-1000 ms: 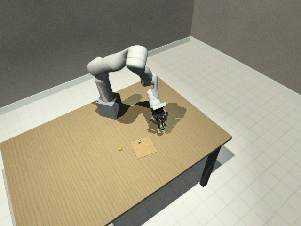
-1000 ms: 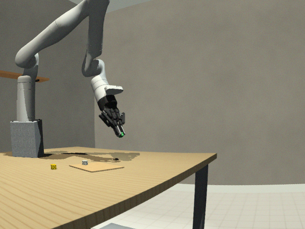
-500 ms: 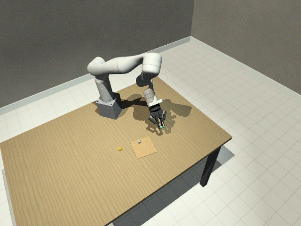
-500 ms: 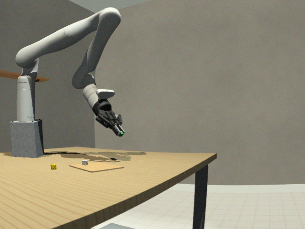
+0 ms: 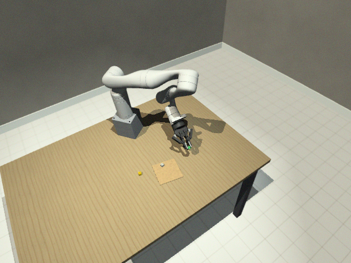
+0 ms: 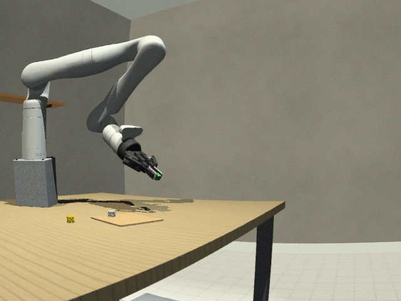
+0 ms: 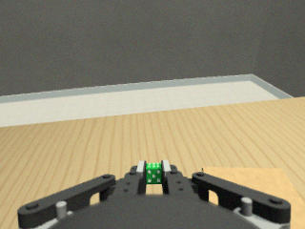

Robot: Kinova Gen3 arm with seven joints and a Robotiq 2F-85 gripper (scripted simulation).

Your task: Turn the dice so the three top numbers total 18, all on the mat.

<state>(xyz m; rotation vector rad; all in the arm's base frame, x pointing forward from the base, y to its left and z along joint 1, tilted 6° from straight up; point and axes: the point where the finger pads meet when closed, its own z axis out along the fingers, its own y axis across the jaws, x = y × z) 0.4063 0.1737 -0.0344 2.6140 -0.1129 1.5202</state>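
Observation:
My gripper point(image 5: 187, 146) point(image 6: 156, 175) point(image 7: 153, 170) is shut on a green die point(image 5: 188, 147) point(image 6: 158, 176) point(image 7: 152, 172) and holds it well above the table, tilted forward, behind the mat. The tan square mat point(image 5: 170, 175) point(image 6: 136, 220) point(image 7: 257, 183) lies flat on the table. A white die point(image 5: 162, 164) point(image 6: 111, 212) sits on the mat near its far corner. A yellow die point(image 5: 139, 173) point(image 6: 70, 219) lies on the bare table to the left of the mat, off it.
The wooden table point(image 5: 71, 198) point(image 6: 194, 223) point(image 7: 71, 143) carries the arm's grey base block point(image 5: 126, 125) point(image 6: 34, 182) at its far side. The table edge runs to the right of the mat.

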